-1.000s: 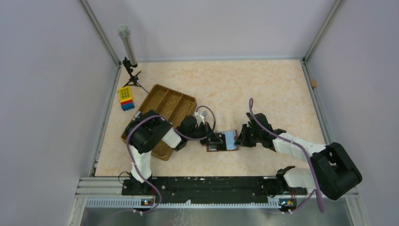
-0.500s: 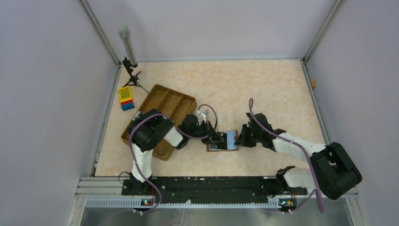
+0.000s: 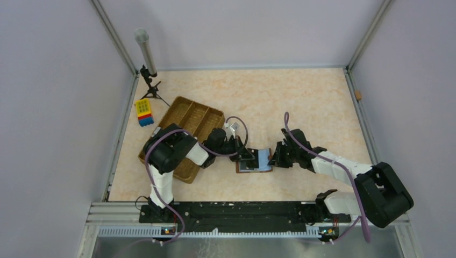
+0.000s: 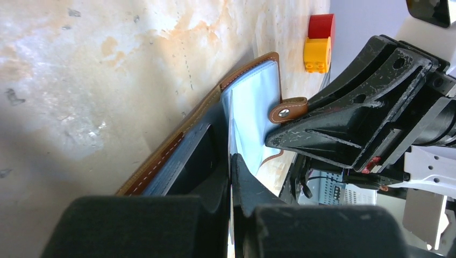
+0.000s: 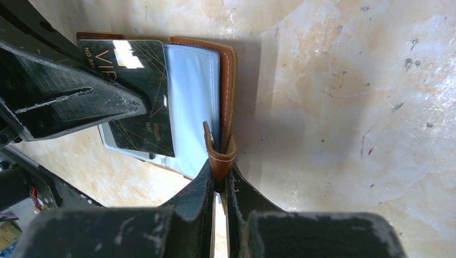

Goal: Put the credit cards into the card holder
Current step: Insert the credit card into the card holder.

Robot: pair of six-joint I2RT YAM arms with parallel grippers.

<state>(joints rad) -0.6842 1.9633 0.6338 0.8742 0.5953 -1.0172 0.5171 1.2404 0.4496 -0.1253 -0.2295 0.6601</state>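
The card holder (image 3: 253, 170) lies open on the table between both arms, brown outside (image 5: 228, 80) with pale blue sleeves inside (image 4: 253, 113). A dark credit card (image 5: 141, 97) printed "VIP" lies partly over a sleeve. My left gripper (image 3: 248, 157) is shut on that card's left end, its fingers (image 5: 70, 102) covering part of it. In the left wrist view the card shows only edge-on between the shut jaws (image 4: 231, 161). My right gripper (image 5: 219, 180) is shut on the holder's brown snap strap (image 4: 287, 110) at the right edge, holding the flap up.
A large brown compartmented tray (image 3: 183, 115) sits left of the holder, under the left arm's elbow. A yellow-and-blue block (image 3: 143, 112) stands at the left wall, near a grey tube on a small tripod (image 3: 145, 51). A red-and-yellow brick (image 4: 317, 43) shows beyond the holder.
The left wrist has edged slightly right toward the holder with the card. The right arm and the holder have stayed put.
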